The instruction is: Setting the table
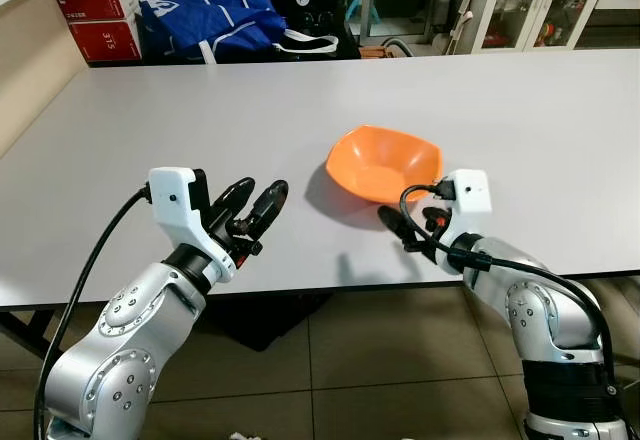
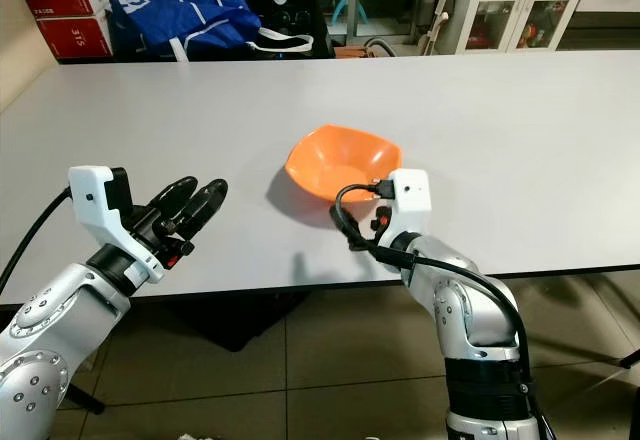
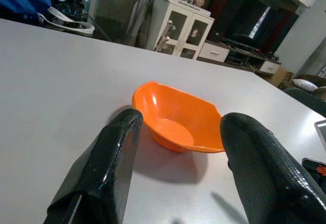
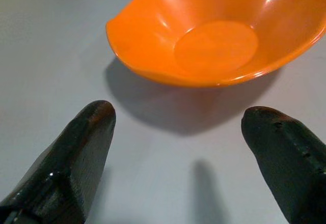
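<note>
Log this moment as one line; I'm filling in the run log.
task: setting table | orange bowl: empty, on white table | right claw: open, just short of bowl | left claw: open, apart | nothing held

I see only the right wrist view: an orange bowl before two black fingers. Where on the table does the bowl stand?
Observer: The orange bowl sits well back from the table's front edge, just ahead of the right gripper.
Operator: Where is the other arm?
Observer: The left gripper hovers over the front edge, to the bowl's left, apart from it, fingers open.
Operator: Anything else on the table?
Observer: A blue bag lies beyond the far edge.
</note>
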Robot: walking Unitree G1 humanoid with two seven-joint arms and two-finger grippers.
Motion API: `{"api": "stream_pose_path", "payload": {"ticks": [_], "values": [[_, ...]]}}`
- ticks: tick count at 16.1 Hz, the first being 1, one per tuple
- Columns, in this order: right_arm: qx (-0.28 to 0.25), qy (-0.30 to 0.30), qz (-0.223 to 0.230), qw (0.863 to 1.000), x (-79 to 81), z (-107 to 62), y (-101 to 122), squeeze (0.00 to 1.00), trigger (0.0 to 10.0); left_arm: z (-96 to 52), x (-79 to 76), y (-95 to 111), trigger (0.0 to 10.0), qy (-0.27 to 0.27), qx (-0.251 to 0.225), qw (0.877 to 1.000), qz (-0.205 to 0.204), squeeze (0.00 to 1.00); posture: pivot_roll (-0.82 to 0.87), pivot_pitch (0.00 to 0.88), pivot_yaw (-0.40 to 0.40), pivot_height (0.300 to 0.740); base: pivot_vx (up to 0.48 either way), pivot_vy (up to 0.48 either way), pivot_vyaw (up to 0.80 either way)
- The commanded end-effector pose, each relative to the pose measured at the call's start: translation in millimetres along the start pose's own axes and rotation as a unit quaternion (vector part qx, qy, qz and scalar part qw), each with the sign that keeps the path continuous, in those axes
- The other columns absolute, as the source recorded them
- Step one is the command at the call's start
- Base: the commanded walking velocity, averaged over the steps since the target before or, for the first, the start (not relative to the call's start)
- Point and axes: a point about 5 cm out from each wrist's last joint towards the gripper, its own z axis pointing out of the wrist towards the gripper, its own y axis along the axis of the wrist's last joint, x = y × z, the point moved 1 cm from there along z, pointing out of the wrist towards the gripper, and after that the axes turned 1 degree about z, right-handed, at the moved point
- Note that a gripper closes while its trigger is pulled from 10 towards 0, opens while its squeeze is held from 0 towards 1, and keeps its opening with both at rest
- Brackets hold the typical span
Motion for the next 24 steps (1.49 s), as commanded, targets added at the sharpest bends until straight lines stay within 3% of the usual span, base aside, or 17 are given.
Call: {"api": "stream_pose_path", "payload": {"ticks": [1,5,15,20,24], "values": [[0.001,0.003,0.001,1.0,-0.5,2.7,1,0.0,10.0,0.2,-4.0,2,10.0,-0.007,0.0,1.0,0.004,0.0,-0.12,0.0,0.039,0.74,0.0,0.0,0.0],[0.009,0.002,-0.006,1.0,-1.9,16.5,0,0.0,10.0,0.5,-4.8,4,10.0,-0.008,-0.003,1.0,0.006,0.0,-0.11,0.0,0.036,0.74,0.0,0.0,0.0],[0.029,-0.077,-0.057,0.995,-45.4,30.5,-11,0.0,10.0,-1.8,-5.2,3,10.0,-0.003,0.0,1.0,0.001,0.0,-0.09,0.005,0.032,0.74,0.0,0.0,0.0],[0.009,-0.081,-0.064,0.995,-44.2,34.8,-3,0.0,10.0,-2.3,-4.8,3,10.0,-0.003,0.0,1.0,0.002,0.0,-0.09,0.006,0.035,0.74,0.0,0.0,0.0],[-0.013,-0.09,-0.078,0.993,-47.4,47.6,12,0.0,10.0,-1.3,-5.1,3,10.0,-0.004,0.001,1.0,0.002,0.0,-0.09,0.007,0.039,0.74,0.0,0.0,0.0]]}}
